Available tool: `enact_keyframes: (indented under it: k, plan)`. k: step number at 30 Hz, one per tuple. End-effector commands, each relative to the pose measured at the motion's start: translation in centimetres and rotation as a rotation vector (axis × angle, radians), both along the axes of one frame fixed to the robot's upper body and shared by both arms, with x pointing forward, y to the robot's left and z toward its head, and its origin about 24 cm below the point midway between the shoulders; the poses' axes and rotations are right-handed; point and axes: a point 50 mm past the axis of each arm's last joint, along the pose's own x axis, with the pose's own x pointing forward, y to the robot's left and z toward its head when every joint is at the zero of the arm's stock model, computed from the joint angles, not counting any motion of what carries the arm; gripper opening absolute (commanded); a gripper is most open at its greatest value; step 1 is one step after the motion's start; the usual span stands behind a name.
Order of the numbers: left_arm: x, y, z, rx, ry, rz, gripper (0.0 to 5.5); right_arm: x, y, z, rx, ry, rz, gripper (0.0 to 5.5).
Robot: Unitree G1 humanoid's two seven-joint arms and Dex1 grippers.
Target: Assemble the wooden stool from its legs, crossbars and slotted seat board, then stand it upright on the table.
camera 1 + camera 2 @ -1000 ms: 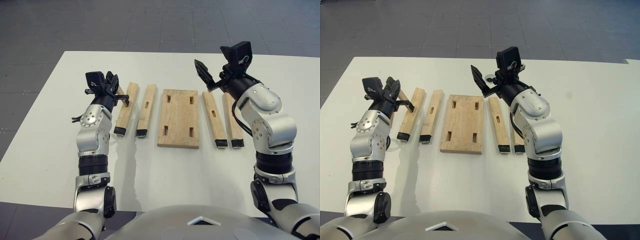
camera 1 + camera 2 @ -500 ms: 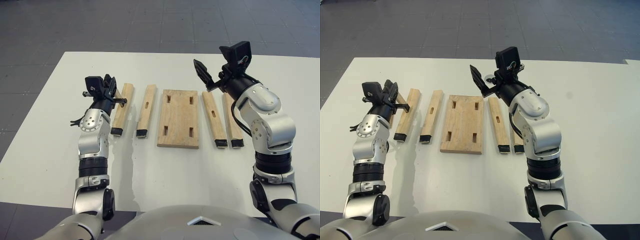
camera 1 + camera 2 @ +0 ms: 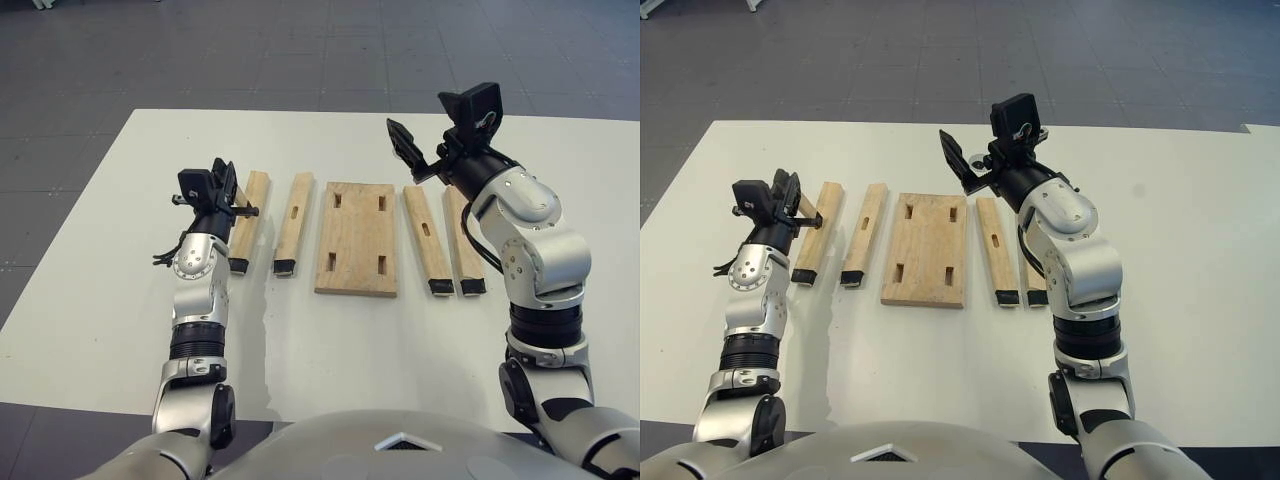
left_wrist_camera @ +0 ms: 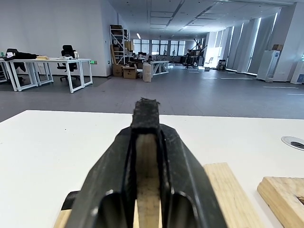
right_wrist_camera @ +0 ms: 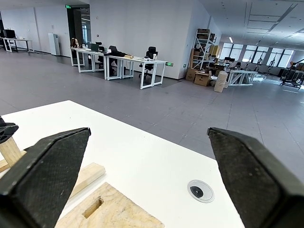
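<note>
1. The seat board (image 3: 356,237) lies flat in the middle of the table (image 3: 100,290) with its four slots facing up. I take that to be so the legs can be pushed down into it.
2. Four legs flank the board in pairs: two on the robot's left (image 3: 245,235) (image 3: 292,222) and two on its right (image 3: 424,235) (image 3: 466,268). All lie apart from the board, the right-hand pair at a slant to its long sides. Each has a black cap (image 3: 284,267) at its near end. The two inner ones show a slot cut in the face, presumably for a crossbar. The layout looks like kit staging, each side's parts within reach of that side's arm.
3. The left gripper (image 3: 222,185) sits over the far part of the outermost left leg. Its fingers (image 4: 173,156) are clamped on a slim wooden strip (image 4: 146,161), which I judge to be a crossbar. It is held edge-on and pinched near one end, which would suit feeding the free end into a slot.
4. The right gripper (image 5: 147,135) is raised above the far ends of the right-hand legs. Its pads (image 5: 47,166) are spread wide apart and hold nothing, so it looks ready to take a leg.
5. A round port (image 5: 199,190) is set into the tabletop farther out.
6. I can make out no print or label on any wooden part. Green signs (image 5: 68,6) glow in the hall behind, too small to read.
</note>
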Motion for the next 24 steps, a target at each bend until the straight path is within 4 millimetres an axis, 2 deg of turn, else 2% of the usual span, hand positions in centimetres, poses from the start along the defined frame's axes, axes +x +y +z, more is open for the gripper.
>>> enact_keyframes:
  k: [1,5,8,14,16,19,24]
  plan:
    - [-7.6,0.0,-11.8,-0.056,0.583,0.042,0.44,0.1,0.0,0.4,-0.007,-0.015,-0.003,4.53]
    - [-8.7,-0.5,-11.8,-0.087,0.576,0.055,0.44,0.1,0.0,0.4,-0.009,-0.020,-0.004,4.53]
    - [-8.7,-0.6,-10.4,-0.105,0.523,0.072,0.44,0.0,0.0,0.4,-0.008,-0.021,-0.005,4.53]
    - [-5.4,-2.2,-4.5,-0.130,0.310,0.061,0.44,0.0,0.0,0.4,-0.008,-0.022,-0.008,4.53]
    - [-4.6,-2.9,-3.0,-0.135,0.278,0.035,0.44,0.1,0.1,0.4,-0.008,-0.024,-0.005,4.53]
    - [-4.1,-3.3,-2.1,-0.103,0.301,-0.004,0.44,0.1,0.1,0.5,-0.009,-0.027,-0.003,4.53]
    - [-2.9,-2.7,-0.3,-0.022,0.364,-0.020,0.44,0.1,0.2,0.5,-0.008,-0.032,-0.004,4.53]
